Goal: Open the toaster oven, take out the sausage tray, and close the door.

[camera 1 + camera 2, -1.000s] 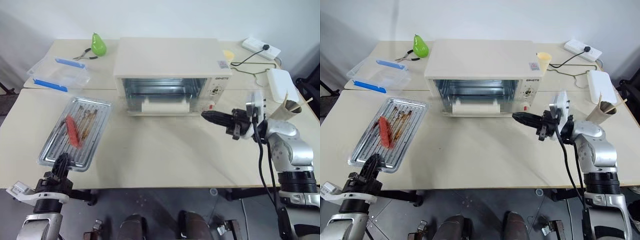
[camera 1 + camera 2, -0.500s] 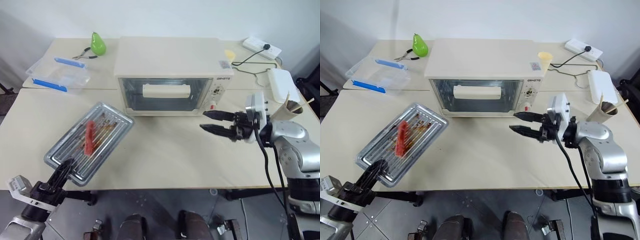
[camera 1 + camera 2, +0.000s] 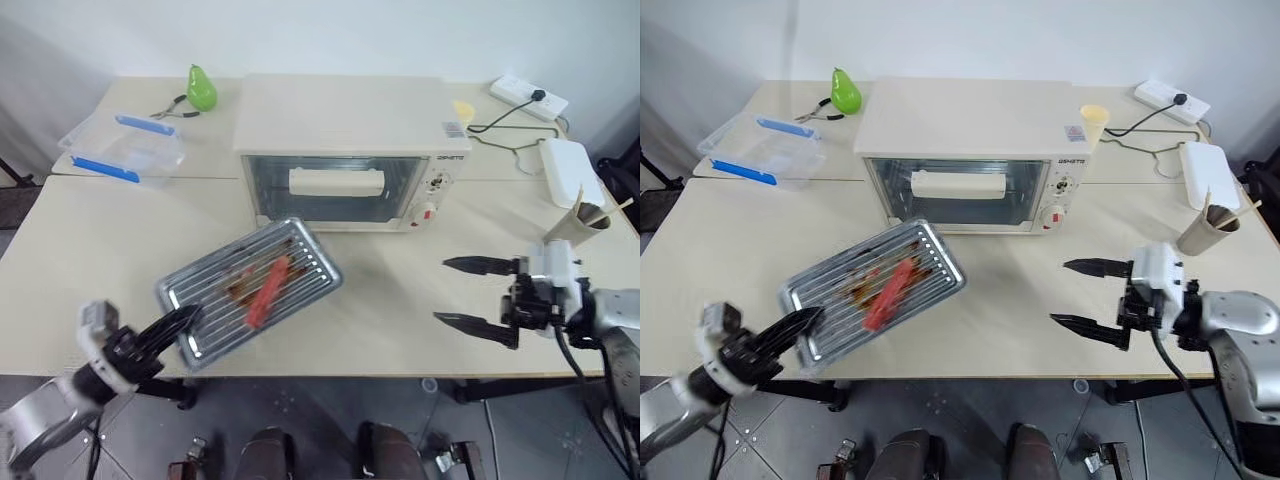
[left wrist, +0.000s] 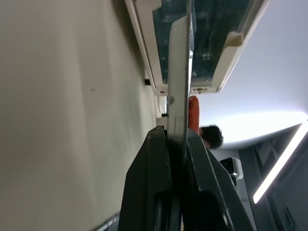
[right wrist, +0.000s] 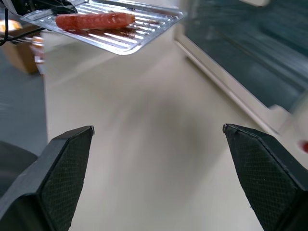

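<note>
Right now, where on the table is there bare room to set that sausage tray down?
The widest bare patch lies before the toaster oven, between the sausage tray held by the left pincer and the open right pincer. The near left corner is free too. The back left is crowded: clear box, pliers, green pear.

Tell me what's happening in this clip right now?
The left end effector is shut on the edge of the sausage tray, holding it above the table in front of the toaster oven. One sausage lies on the tray. The oven door is closed. The right end effector hangs open and empty over the table, to the oven's right.
</note>
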